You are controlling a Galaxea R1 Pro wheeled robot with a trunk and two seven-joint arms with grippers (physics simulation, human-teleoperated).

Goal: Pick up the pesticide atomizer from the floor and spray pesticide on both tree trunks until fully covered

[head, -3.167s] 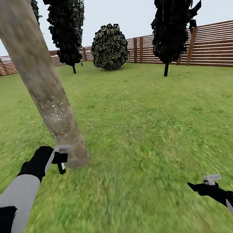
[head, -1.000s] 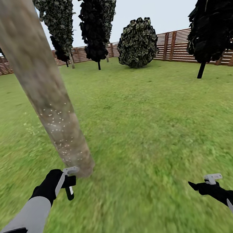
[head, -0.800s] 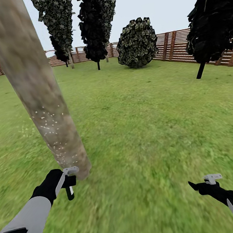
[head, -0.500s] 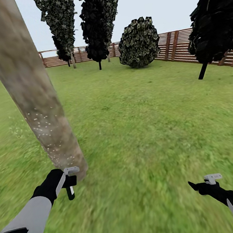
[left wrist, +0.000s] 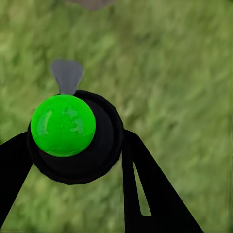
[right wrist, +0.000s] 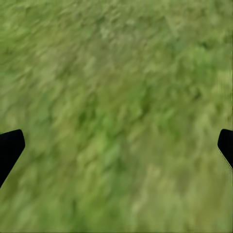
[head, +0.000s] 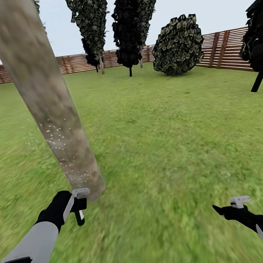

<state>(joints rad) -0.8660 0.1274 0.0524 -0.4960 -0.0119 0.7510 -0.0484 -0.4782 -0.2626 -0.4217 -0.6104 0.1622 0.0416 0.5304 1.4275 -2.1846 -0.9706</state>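
Note:
The near tree trunk (head: 48,101), grey-brown and leaning, rises from the grass at left, with tiny white specks dotting its lower part. My left gripper (head: 76,206) hovers right beside the trunk's base, shut on the pesticide atomizer (head: 78,195), whose grey trigger head points at the bark. In the left wrist view the atomizer (left wrist: 73,131) is a black round body with a green spot, held between the two black fingers (left wrist: 145,189) of the left gripper (left wrist: 73,150). My right gripper (head: 230,206) hangs open over bare grass at lower right, and its wrist view has the right gripper (right wrist: 116,145) with nothing between its fingertips.
Green lawn (head: 170,143) stretches ahead to a brown slatted fence (head: 224,50). At the back stand two tall dark trees (head: 91,16) (head: 129,19), a round leafy bush (head: 178,44), and another dark tree (head: 257,44) at far right.
The whole picture has shifted right, so the camera turned left. The trunk keeps its place beside the left gripper. Both arms hold the same pose.

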